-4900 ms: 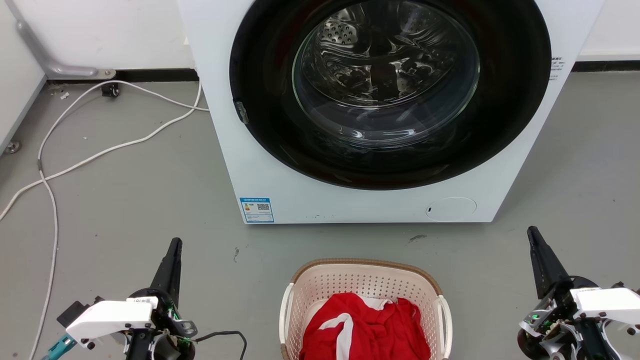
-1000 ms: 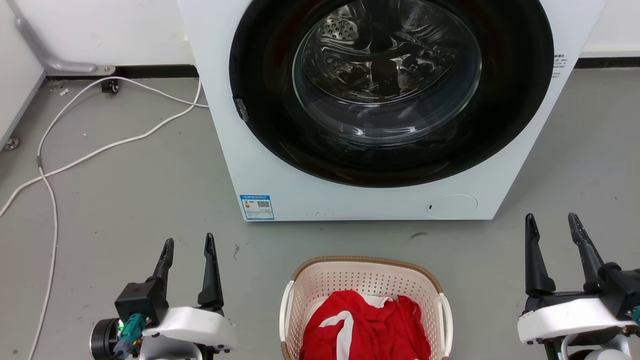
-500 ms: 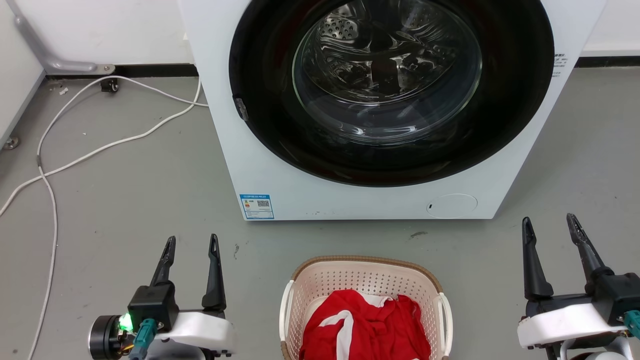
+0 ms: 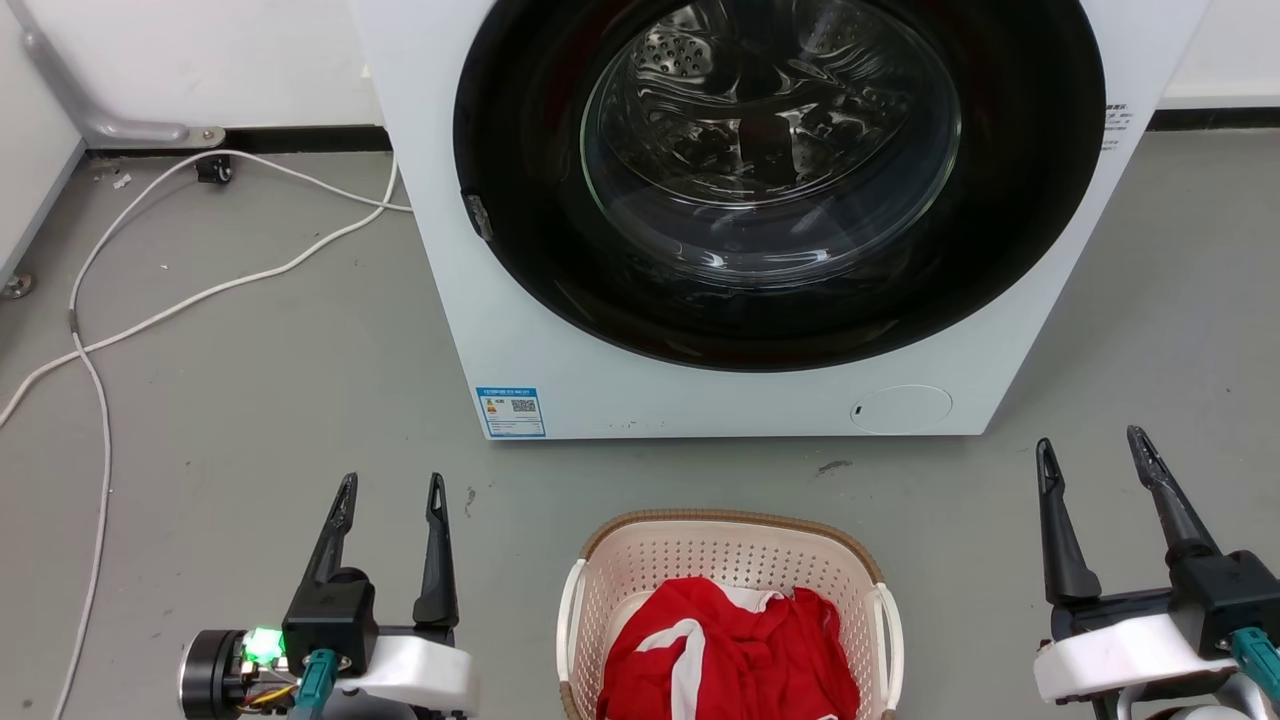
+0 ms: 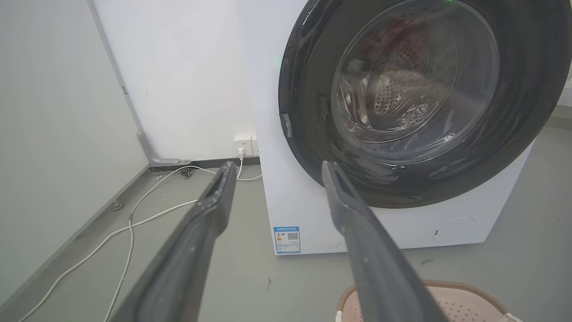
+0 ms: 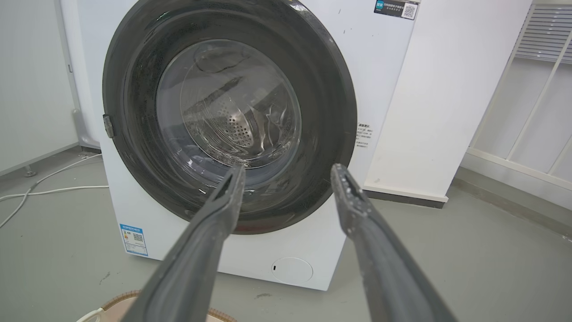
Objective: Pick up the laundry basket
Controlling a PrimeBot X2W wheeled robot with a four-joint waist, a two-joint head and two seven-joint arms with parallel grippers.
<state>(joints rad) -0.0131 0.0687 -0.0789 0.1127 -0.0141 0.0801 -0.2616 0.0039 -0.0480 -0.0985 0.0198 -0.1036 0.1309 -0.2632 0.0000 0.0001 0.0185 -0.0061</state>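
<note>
The laundry basket [image 4: 735, 540], cream with a brown woven-look rim and white side handles, sits on the grey floor at the bottom centre of the head view, holding red and white cloth [image 4: 730, 650]. My left gripper [image 4: 392, 487] hovers to the basket's left, open and empty, fingers pointing toward the washer. On the basket's right, my right gripper [image 4: 1090, 450] is also open and empty. Part of the basket rim [image 5: 447, 286] appears at the bottom right of the left wrist view behind the left gripper [image 5: 277, 166]. A sliver of basket rim [image 6: 120, 297] lies below the right gripper [image 6: 288, 169].
A white front-loading washer [image 4: 700, 400] with its round dark door [image 4: 770, 180] stands just beyond the basket. White cables [image 4: 200, 295] trail over the floor at the left, running to a wall socket [image 5: 243, 145]. A white wall panel [image 6: 429, 89] stands right of the washer.
Since 4.9 s ago both grippers have turned and opened, showing two spread fingers each. In the last second both arms shifted slightly. The basket has stayed put.
</note>
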